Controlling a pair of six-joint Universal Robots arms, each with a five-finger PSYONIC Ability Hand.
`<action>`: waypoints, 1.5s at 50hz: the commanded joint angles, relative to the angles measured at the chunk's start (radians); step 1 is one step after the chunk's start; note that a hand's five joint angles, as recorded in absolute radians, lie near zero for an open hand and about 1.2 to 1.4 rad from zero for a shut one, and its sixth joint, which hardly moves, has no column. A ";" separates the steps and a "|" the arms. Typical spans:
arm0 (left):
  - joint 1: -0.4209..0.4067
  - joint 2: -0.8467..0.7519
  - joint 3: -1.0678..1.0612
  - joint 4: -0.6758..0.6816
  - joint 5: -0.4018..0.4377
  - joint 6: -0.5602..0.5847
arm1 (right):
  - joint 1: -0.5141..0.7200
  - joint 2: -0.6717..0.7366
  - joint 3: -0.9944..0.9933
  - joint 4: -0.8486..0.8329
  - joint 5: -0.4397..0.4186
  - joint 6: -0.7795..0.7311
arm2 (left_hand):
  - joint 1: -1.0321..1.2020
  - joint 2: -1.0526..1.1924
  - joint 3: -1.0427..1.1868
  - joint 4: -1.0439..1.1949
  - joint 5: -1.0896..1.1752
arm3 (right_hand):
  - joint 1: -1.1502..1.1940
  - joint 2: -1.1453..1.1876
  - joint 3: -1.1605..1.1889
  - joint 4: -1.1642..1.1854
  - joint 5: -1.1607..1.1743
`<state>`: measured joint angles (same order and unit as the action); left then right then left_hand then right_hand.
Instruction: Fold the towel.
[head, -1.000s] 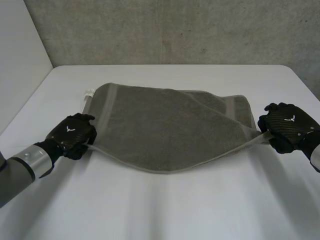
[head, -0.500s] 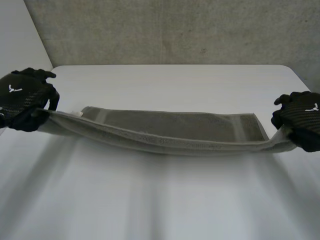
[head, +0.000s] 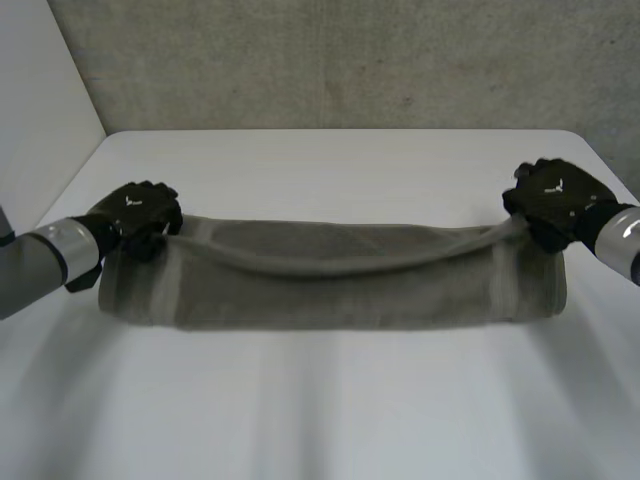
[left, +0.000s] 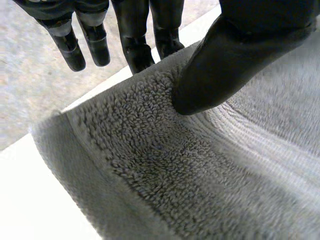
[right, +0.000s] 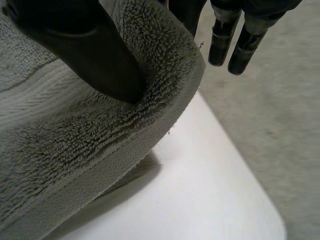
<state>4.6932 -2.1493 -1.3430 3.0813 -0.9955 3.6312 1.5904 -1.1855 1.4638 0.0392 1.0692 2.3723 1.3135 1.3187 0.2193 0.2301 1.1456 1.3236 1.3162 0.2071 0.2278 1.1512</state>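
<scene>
Grey-green terry-cloth towel (head: 330, 295): folded into long 2-layer band, lying left-right across middle of white table (head: 330, 420). Lower layer flat. Top layer's free edge at far side, raised at left and right far corners, sagging in shallow curve between. Paler woven stripe crosses each end. Looped pile (left: 165, 170), flatter hem along edge (right: 75, 145).

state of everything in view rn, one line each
towel: doubled over into a long band lying on the table, top layer's edge raised at both ends and sagging in the middle
left hand: shut on the towel, thumb pinching its left end corner against the fingers
right hand: shut on the towel, thumb pinching its right end corner
</scene>
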 joint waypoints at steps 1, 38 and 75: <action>-0.033 -0.069 0.087 0.080 -0.022 -0.003 | 0.045 0.069 0.003 -0.182 0.100 0.054 | 0.083 0.078 -0.045 -0.056 0.076 | 0.073 0.080 -0.033 -0.053 0.071; -0.114 -0.233 0.185 0.252 -0.162 -0.005 | 0.115 0.325 -0.122 -0.381 0.247 0.048 | -1.038 -1.044 -0.045 -0.056 -1.045 | -1.149 -1.142 -0.033 -0.053 -1.151; -0.104 0.440 -0.485 0.353 -0.061 -0.281 | 0.089 -0.117 0.236 -0.016 0.264 0.191 | -1.032 -1.038 -0.045 -0.056 -1.039 | -1.115 -1.108 -0.033 -0.053 -1.117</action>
<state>4.5867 -1.7529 -1.7357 3.3773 -1.0928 3.4171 1.6848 -1.3204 1.6567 0.0024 1.3511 2.5707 0.3871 0.3362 0.2193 0.2301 0.1253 0.2315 0.2528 0.2071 0.2278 0.0631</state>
